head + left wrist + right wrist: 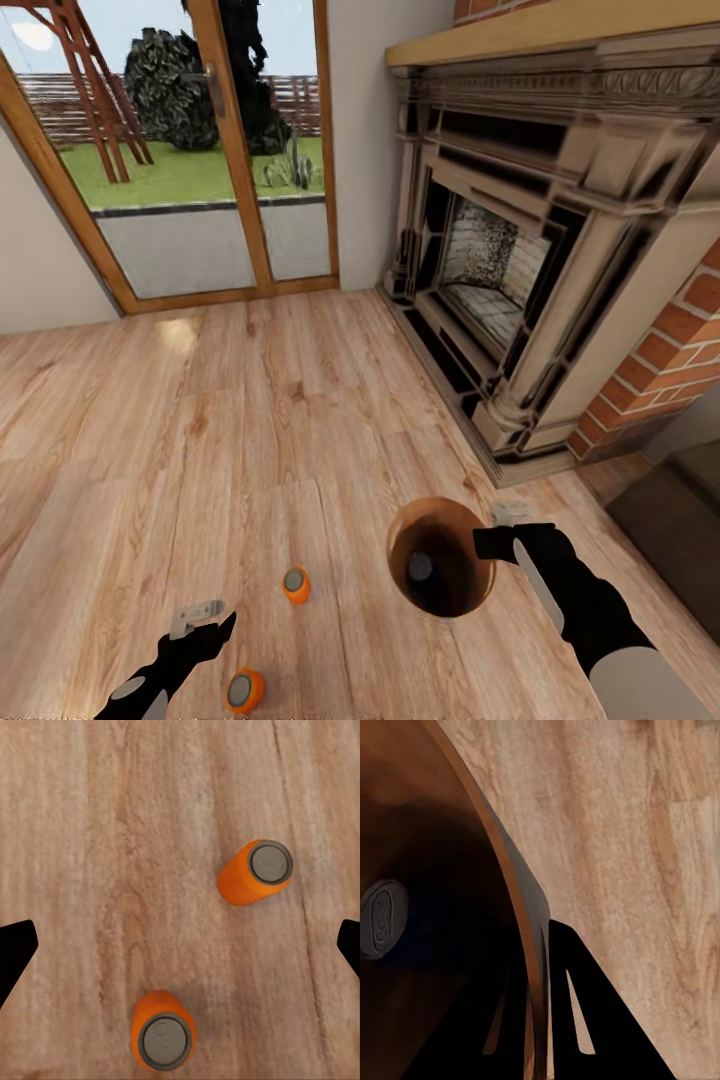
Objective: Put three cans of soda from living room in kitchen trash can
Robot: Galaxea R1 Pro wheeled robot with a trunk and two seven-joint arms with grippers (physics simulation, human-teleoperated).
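Right gripper (487,543) pinches my trash can (440,556) rim; left gripper (215,622) gapes wide over two upright cans (295,584).

Home living room, brick fireplace (520,250), wood floor (200,420), glass garden doors (200,150)

Close in on the right tool (538,1020) now: its two dark fingers (585,1020) straddle the wall of the tash can (472,832), one inside the rim, one outside, pinching the thin amber edge between them. The bin's glossy brown wall curves away and its inside falls into deep shadow. Down in there, a grey round top of a can of soda (381,919) shows. Beyond the rim, pale wood floor (637,847), grain running clear.
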